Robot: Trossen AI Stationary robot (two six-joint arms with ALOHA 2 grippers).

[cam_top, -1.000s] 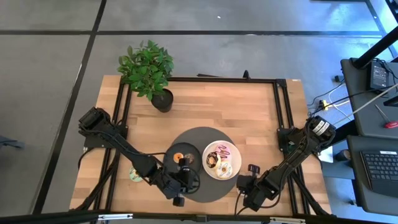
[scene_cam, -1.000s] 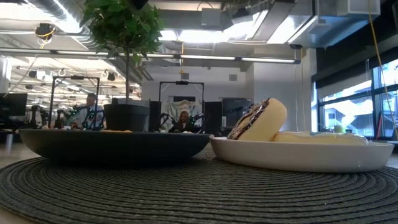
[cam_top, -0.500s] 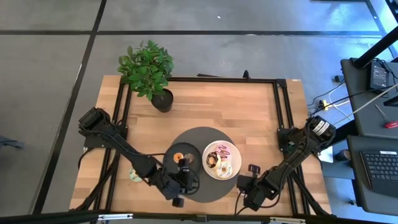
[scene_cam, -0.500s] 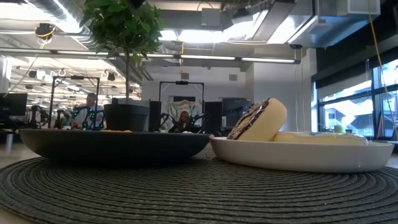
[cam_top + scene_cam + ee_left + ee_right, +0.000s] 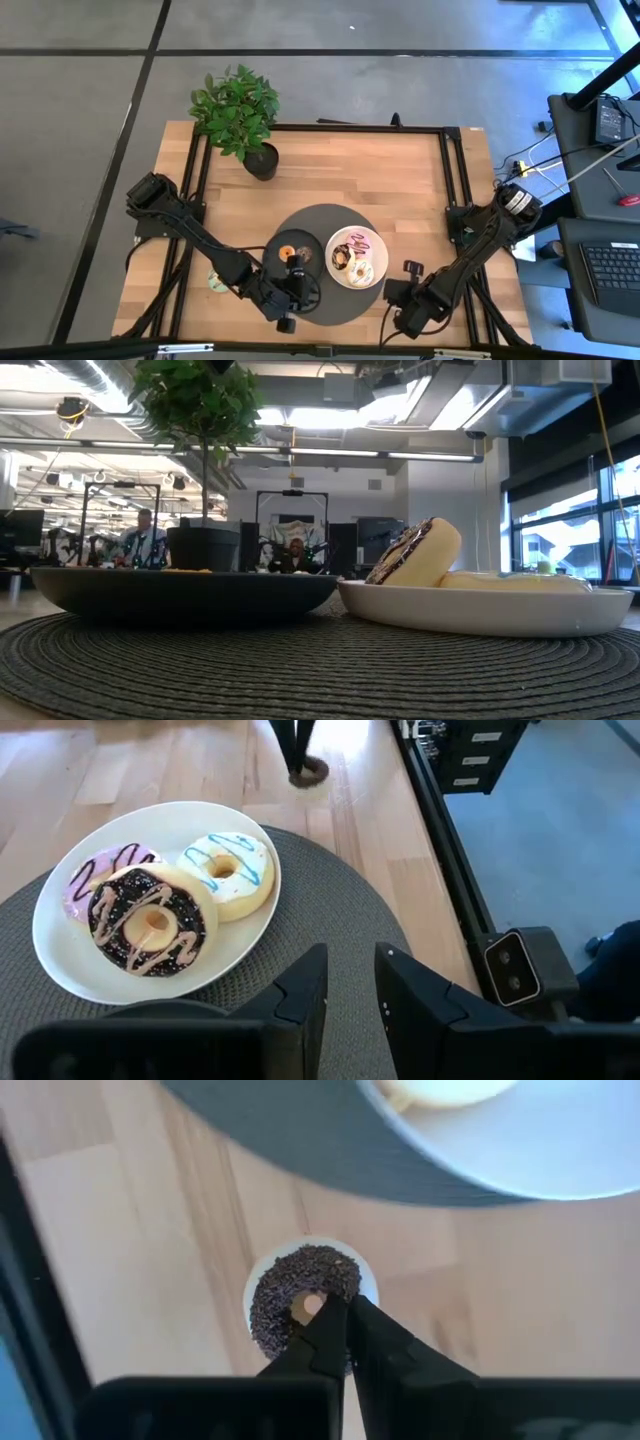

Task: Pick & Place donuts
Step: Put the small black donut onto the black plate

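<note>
A small purple-sprinkled donut [image 5: 285, 1295] is held above the bare wood near the table's front right. My right gripper [image 5: 335, 1320] is shut on its ring, its tips by the donut's hole; in the high view this gripper [image 5: 402, 298] hides the donut. A white plate [image 5: 60, 960] holds a chocolate donut [image 5: 148, 923], a white donut [image 5: 228, 872] and a pink donut [image 5: 95, 875]. A dark grey plate [image 5: 275, 238] holds an orange mini donut [image 5: 287, 252]. My left gripper [image 5: 350, 985] hovers open over the mat beside the plates, with nothing between its fingers. My right gripper points down at the purple donut's inner edge [image 5: 305, 1308] with its fingers shut on the ring. The donut hangs from its fingers, off the wood.
Both plates sit on a round dark woven mat [image 5: 325, 215]. One more donut [image 5: 215, 282] lies on the wood by the left rail. A potted plant [image 5: 238, 110] stands at the far left. Black frame rails [image 5: 452, 190] run along the table's sides.
My right gripper has risen a little above the table at the front right. My left gripper and the donuts on the plates have stayed where they were.
</note>
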